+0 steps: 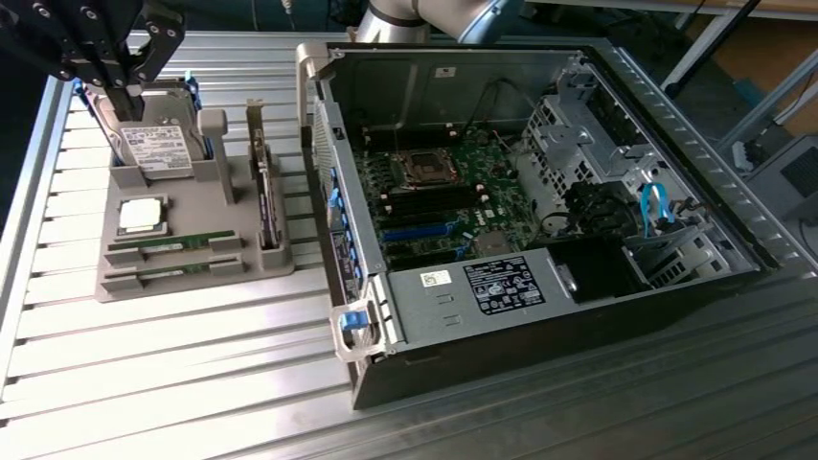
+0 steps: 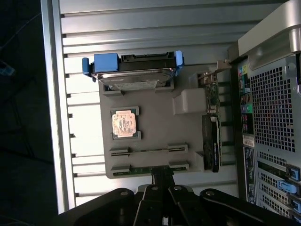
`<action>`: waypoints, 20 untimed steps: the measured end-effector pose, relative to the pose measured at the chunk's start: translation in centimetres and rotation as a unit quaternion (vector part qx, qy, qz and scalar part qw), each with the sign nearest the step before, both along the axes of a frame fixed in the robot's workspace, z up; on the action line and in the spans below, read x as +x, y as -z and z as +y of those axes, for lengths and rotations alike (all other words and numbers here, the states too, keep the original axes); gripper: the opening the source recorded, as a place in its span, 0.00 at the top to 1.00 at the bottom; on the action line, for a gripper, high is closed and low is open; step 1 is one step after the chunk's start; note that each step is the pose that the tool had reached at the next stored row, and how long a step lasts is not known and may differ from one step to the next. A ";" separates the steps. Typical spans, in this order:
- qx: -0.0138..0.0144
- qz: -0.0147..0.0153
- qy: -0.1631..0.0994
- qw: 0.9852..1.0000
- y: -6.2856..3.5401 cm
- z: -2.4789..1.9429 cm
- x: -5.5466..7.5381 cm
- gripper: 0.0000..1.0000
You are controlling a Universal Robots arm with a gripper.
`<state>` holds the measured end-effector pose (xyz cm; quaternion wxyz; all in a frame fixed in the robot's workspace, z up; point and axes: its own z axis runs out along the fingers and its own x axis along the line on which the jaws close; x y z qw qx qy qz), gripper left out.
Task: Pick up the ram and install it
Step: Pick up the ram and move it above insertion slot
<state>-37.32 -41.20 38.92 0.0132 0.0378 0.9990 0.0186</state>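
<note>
With the fingers (image 2: 160, 182) pressed together and gripping nothing above the grey holder tray (image 1: 192, 206) on the desk (image 1: 192, 374), the ram (image 1: 172, 274) stands on edge in its slot, presented upright for grasping.

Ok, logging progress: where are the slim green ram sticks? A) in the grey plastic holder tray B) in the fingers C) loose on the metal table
A: one slim green ram stick and a second ram stick sit slotted in the grey plastic holder tray.
</note>
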 end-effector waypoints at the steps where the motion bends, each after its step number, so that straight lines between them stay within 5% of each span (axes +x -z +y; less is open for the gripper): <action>1: 0.000 0.000 0.000 1.000 0.00 0.00 0.0 0.90; 10: 0.000 0.000 0.000 1.000 0.00 0.00 0.0 0.90; 13: 0.000 0.000 -0.019 1.000 0.00 0.00 0.0 0.90; 16: 0.000 0.000 -0.075 0.997 0.00 0.00 0.0 0.90; 20: 0.000 0.000 -0.113 0.994 0.00 0.00 0.0 0.90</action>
